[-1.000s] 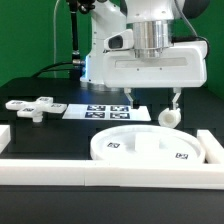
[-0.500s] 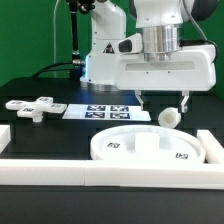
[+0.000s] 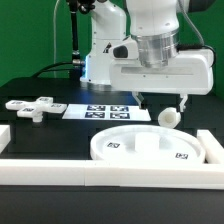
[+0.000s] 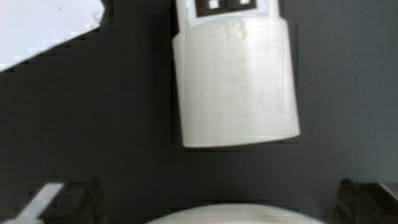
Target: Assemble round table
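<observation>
The large rimmed round disc (image 3: 150, 147) lies flat on the black table near the front. The short cylindrical post (image 3: 168, 116) lies on its side just behind the disc; the wrist view shows only part of its length (image 4: 235, 85), with the tagged end cut off by the top edge. The cross-shaped foot piece (image 3: 32, 106) lies far off at the exterior view's left. My gripper (image 3: 161, 100) hangs open and empty just above the post, one finger on each side of it. In the wrist view the gripper (image 4: 214, 197) shows dark fingertips (image 4: 64, 200) at the frame edge, with the disc's rim (image 4: 231, 213) between them.
The marker board (image 3: 108, 111) lies behind the disc, under the arm. White border rails run along the front (image 3: 90, 172), the exterior view's right (image 3: 211, 145) and left (image 3: 5, 133). A green wall stands behind the arm.
My gripper has moved toward the exterior view's right and slightly down, ending over the post. It stays open. The parts have not moved.
</observation>
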